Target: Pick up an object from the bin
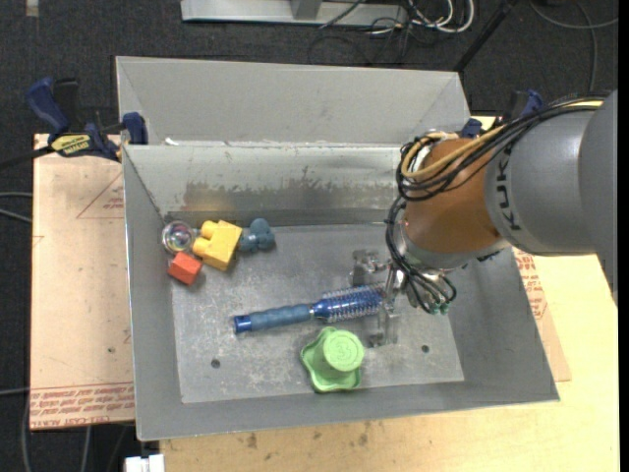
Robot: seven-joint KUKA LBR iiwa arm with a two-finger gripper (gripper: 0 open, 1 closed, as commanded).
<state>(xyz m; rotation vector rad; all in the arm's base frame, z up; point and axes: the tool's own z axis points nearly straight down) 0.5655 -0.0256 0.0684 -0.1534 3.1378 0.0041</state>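
Note:
My gripper [377, 299] is low in the right half of the bin, open, with one metal finger [367, 264] behind and the other [383, 330] in front of the right end of a blue brush [295, 314]. The brush lies nearly flat across the bin floor, with its handle pointing left and its ribbed bristle head between my fingers. Just in front of the brush head sits a green flower-shaped lid [334, 360], close to my front finger.
Near the bin's back left lie a yellow block [218, 243], a small red block [185, 267], a clear ball [178, 235] and a grey-blue knob-like piece [258, 236]. The arm with its orange cover and cables hangs over the right side.

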